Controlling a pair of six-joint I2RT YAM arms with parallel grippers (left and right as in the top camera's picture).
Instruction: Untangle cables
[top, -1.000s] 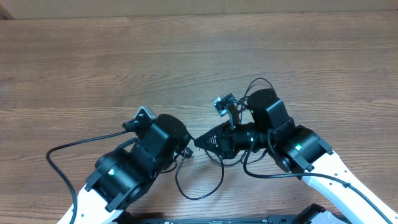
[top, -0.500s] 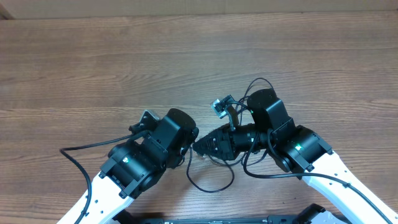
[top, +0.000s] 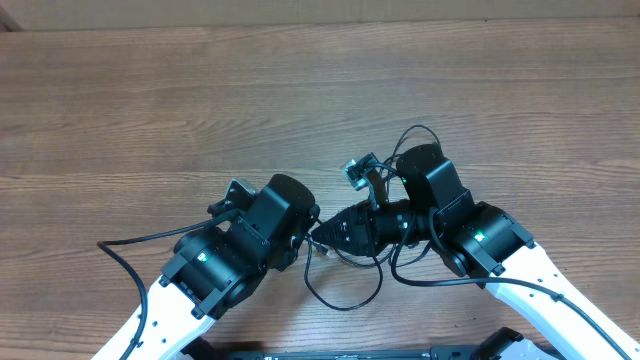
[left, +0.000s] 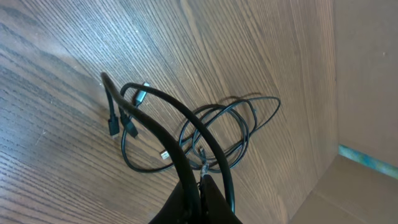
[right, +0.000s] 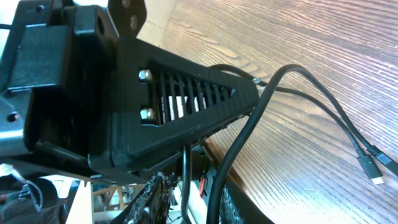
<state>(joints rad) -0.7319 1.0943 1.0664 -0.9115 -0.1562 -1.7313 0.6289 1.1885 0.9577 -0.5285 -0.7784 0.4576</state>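
Observation:
The cables (left: 217, 134) are thin black cords lying in overlapping loops on the wooden table, with small plug ends (left: 113, 124) spread at the left. In the overhead view one loop (top: 345, 300) hangs below the point where the two grippers meet. My left gripper (left: 202, 183) is shut on a cord that arcs up from its fingertips. My right gripper (top: 320, 238) points left, almost touching the left one. Its slatted finger (right: 186, 118) stands a little apart from the other, and a cord (right: 292, 74) runs loosely past it to a plug (right: 371, 167) on the table.
Thicker black arm cables (top: 130, 240) trail from both arms. The table's near edge (right: 261, 186) lies along the bottom of the overhead view. Bare wood (top: 320, 90) stretches across the far half.
The left arm has turned a little, its gripper still close to the right one. The hanging loop has shifted right with it. The right jaws have parted slightly.

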